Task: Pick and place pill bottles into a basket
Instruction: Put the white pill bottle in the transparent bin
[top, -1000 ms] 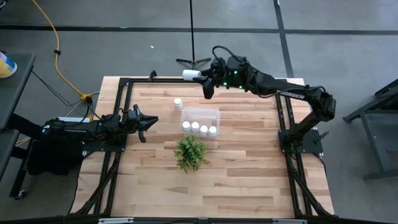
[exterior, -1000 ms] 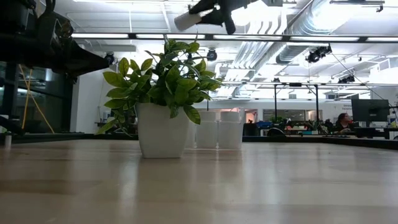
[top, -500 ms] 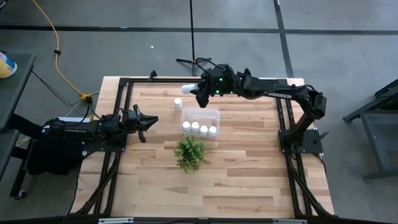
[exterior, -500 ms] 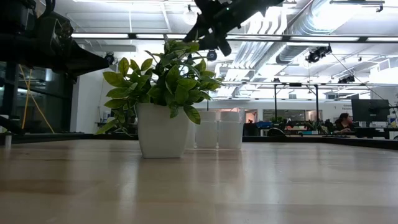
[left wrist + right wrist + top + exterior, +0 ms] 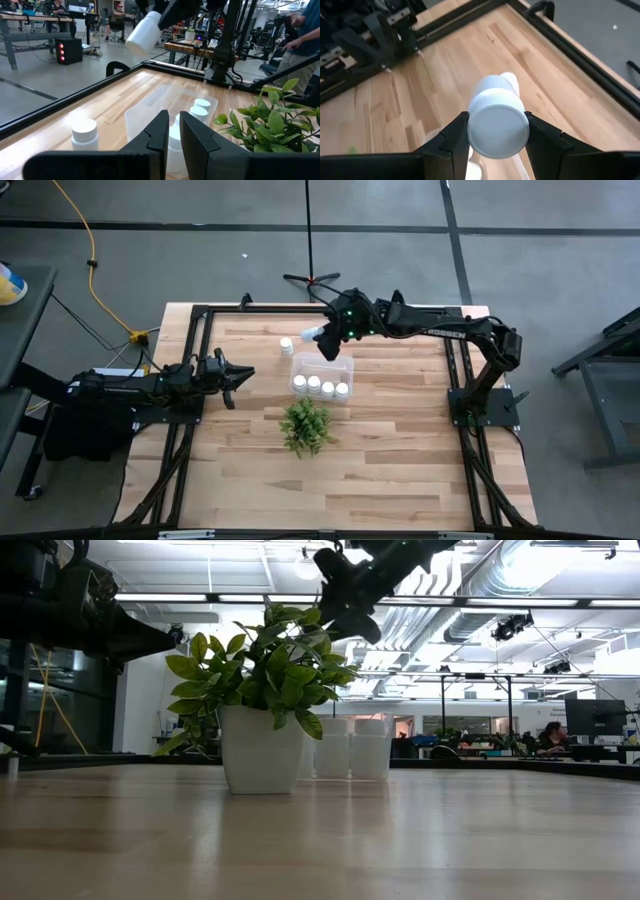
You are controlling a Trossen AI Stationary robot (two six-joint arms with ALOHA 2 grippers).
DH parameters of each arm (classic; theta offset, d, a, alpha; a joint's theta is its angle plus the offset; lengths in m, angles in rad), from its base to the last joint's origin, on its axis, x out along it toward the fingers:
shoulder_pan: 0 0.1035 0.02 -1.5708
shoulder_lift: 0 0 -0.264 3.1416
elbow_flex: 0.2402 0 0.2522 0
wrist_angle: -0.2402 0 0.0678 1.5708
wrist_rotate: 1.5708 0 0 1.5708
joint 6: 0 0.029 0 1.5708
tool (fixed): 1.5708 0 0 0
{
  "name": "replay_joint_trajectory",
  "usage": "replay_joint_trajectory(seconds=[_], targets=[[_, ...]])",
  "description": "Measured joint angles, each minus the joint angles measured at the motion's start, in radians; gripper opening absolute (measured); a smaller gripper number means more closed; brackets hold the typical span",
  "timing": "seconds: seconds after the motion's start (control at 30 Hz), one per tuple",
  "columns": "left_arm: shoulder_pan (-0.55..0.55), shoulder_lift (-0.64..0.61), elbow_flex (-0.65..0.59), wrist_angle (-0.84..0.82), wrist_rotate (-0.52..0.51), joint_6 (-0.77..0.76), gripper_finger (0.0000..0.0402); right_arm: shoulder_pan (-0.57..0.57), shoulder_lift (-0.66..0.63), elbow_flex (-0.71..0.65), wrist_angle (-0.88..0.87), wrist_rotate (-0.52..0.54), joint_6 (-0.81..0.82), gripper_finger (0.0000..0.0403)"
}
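Holding a smooth round white pill bottle (image 5: 497, 117) tight between its two dark fingers, the right gripper (image 5: 326, 340) hangs over the far edge of the clear plastic basket (image 5: 322, 377). Four bottles stand inside. One more bottle (image 5: 286, 346) stands on the striped wood table (image 5: 400, 440). Beside the table's left edge waits the left gripper (image 5: 240, 374), fingers almost pressed together.

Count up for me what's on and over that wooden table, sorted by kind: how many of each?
Pill bottles: 6. Four stand in the bin, one stands on the table, one is held in the air by the right gripper.
Clear bin: 1.
Green plant: 1.
Robot arms: 2; the left gripper waits at the table's side.
Total: 10.
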Motion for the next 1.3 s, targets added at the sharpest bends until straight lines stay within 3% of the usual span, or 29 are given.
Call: replay_joint_trajectory(seconds=[0.63,0.83,1.3], targets=[[0.000,0.000,0.000,0.000,0.000,0.000,0.0083,0.050,0.000,-0.011,-0.221,-0.048,0.019,0.0148],[0.000,0.000,0.000,0.000,0.000,0.000,0.0083,0.077,-0.001,-0.012,-0.280,0.003,0.012,0.0147],[0.000,0.000,0.000,0.000,0.000,0.000,0.0083,0.079,-0.001,-0.012,-0.353,0.000,-0.007,0.0147]])
